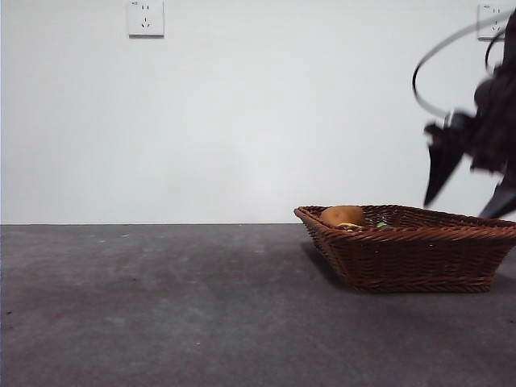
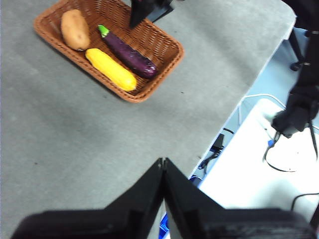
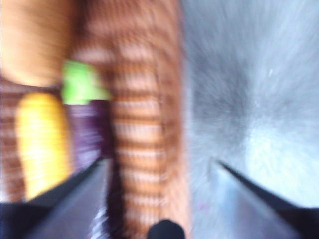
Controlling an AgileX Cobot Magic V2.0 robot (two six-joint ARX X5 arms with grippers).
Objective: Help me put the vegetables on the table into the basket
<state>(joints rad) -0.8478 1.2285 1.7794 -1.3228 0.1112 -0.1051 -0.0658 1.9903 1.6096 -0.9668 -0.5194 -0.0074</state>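
A: Where do the vegetables stand?

B: All three lie inside the basket (image 2: 107,47). From the left wrist view, the potato (image 2: 75,29) sits at one end, the corn cob (image 2: 110,68) runs along one long wall, and the eggplant (image 2: 128,52) lies beside it, its green stem end near the potato. None of them hangs over the rim.

A: Anything left out on the tabletop?

B: I see no vegetable on the tabletop (image 1: 161,306) in any view. From the front only the top of the potato and a speck of green show above the wicker.

A: And the arms?

B: The right gripper (image 1: 472,189) hangs above the basket's far right side, blurred as if in motion. Its own view shows two jaws standing well apart with nothing between them, the basket wall and the three vegetables smeared beneath. So it is released and empty. The left gripper (image 2: 163,167) is high over bare tabletop, well away from the basket, its jaws pressed together tip to tip, clenched on nothing.

A: So the job is finished?

B: I judge it done as far as the placing goes. What remains, if anything, is for the right arm to clear the basket and park.
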